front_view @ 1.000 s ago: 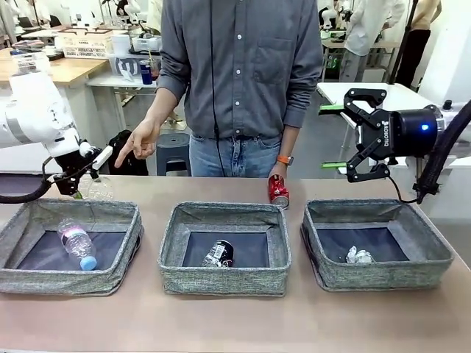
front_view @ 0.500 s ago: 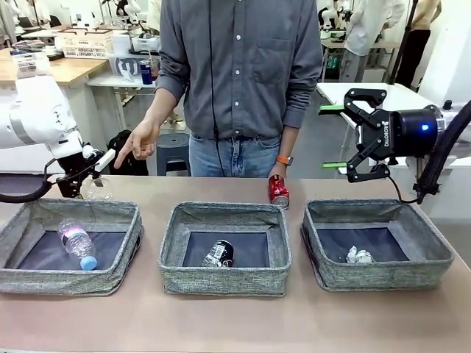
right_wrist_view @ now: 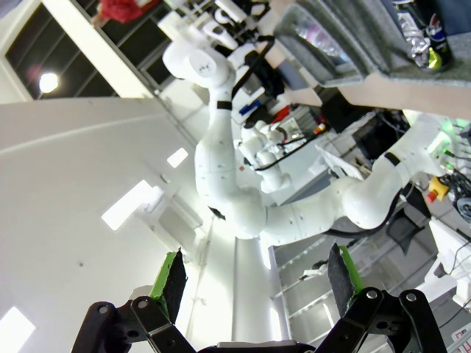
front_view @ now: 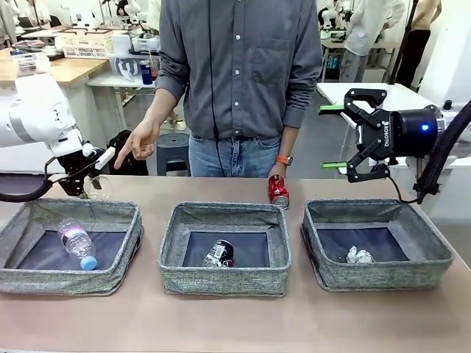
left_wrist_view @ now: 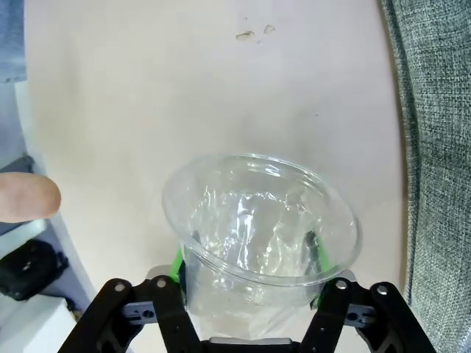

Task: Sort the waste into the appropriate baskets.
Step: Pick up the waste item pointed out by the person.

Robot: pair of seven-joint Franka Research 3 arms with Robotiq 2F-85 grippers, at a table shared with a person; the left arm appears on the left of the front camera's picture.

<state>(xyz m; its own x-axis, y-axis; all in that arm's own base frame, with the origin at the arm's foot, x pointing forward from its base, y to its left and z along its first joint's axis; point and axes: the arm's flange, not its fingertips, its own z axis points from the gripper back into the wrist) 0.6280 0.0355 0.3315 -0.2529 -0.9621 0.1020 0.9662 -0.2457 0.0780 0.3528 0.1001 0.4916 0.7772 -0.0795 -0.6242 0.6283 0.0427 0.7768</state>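
A clear plastic cup [front_view: 98, 187] lies on the table behind the left basket [front_view: 73, 281]. My left gripper [front_view: 82, 176] is shut on it. In the left wrist view the green pads press the sides of the crinkled clear cup [left_wrist_view: 261, 220], with the left gripper [left_wrist_view: 246, 254] around it. A pink-labelled bottle [front_view: 77, 243] lies in the left basket. The black-and-white can [front_view: 218, 253] lies in the middle basket [front_view: 224, 281], and the white-silver wad [front_view: 359, 256] in the right basket [front_view: 383, 276]. A red can [front_view: 278, 193] stands behind the baskets. My right gripper [front_view: 360, 136] hangs open in the air.
A person stands at the far side, one hand [front_view: 136, 143] pointing down near the left gripper, the other behind the red can. A fingertip [left_wrist_view: 26, 197] shows at the left wrist view's edge, and the basket wall [left_wrist_view: 438, 147] at its right.
My left gripper's fingers have closed in on the clear cup and shifted slightly down. The right arm has not moved.
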